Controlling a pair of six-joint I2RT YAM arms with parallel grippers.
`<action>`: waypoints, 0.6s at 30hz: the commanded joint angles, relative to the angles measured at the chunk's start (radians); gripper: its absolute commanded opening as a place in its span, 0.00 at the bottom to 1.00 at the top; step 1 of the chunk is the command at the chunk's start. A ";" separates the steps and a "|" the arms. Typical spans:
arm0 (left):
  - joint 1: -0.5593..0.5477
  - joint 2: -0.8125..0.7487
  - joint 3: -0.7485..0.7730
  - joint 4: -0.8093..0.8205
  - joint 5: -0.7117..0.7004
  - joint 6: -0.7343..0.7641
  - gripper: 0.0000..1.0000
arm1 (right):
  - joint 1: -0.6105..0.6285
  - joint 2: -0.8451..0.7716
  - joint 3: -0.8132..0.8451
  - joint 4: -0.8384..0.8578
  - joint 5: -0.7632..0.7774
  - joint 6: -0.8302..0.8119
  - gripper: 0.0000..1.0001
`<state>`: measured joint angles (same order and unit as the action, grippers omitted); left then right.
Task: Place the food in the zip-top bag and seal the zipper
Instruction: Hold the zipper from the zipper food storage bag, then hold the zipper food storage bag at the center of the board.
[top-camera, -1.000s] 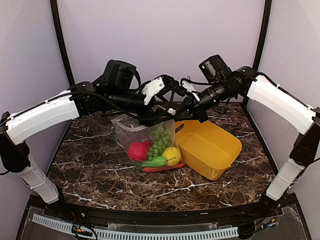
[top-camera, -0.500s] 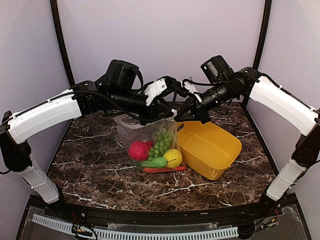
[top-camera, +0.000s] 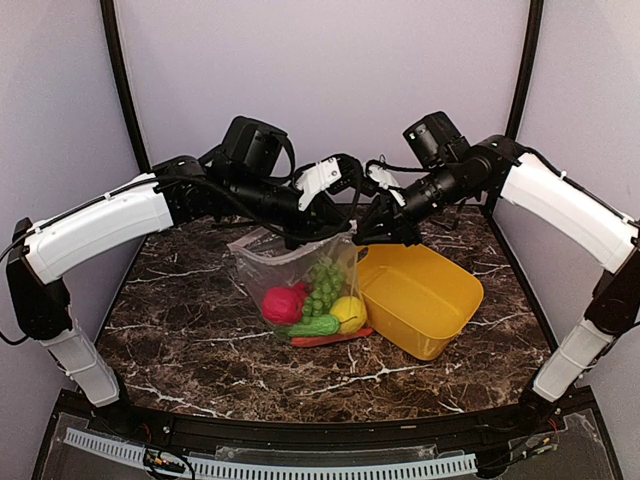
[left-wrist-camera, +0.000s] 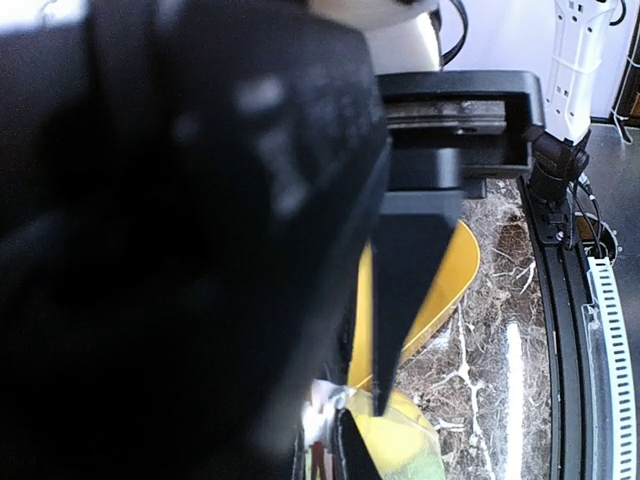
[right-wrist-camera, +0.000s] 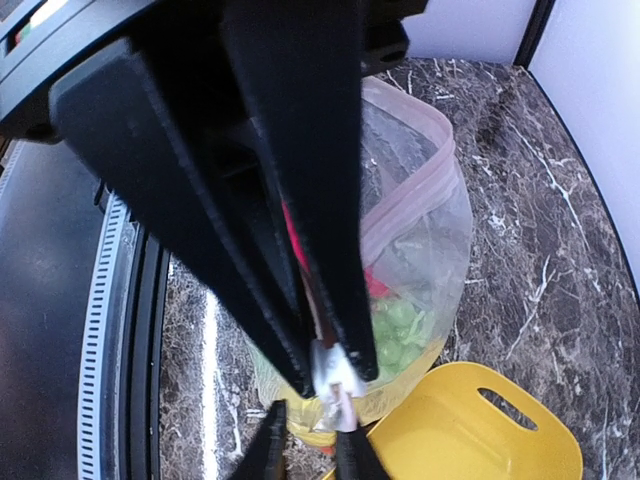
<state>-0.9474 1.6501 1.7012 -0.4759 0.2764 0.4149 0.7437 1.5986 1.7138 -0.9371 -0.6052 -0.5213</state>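
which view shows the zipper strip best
Right wrist: the zipper runs as a clear pink band along the mouth of the bag. Top external shows it only as a faint rim; left wrist shows none of it.

Food (top-camera: 312, 300) in bag (top-camera: 258, 268), left of basket (top-camera: 432, 342)

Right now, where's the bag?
Top view: the zip-top bag sits mid-table, its mouth corner pinched where the left claw and right claw meet, with the yellow basket beside it, rightward.

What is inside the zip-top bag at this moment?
Through the clear zip-top bag show a red ball, green grapes, a yellow lemon, a green cucumber and an orange carrot. Whatever lies behind them is covered.
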 joint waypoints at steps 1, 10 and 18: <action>-0.004 -0.001 0.022 -0.043 0.027 0.004 0.01 | 0.005 -0.037 -0.008 0.071 -0.010 0.005 0.29; -0.005 -0.014 0.010 -0.042 0.031 -0.008 0.01 | 0.005 -0.003 0.001 0.086 -0.050 0.012 0.23; -0.004 -0.015 -0.001 -0.040 0.038 -0.016 0.01 | 0.003 0.007 0.015 0.103 -0.052 0.000 0.00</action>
<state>-0.9463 1.6493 1.7027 -0.4782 0.3008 0.4023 0.7422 1.5944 1.7103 -0.9104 -0.6201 -0.5182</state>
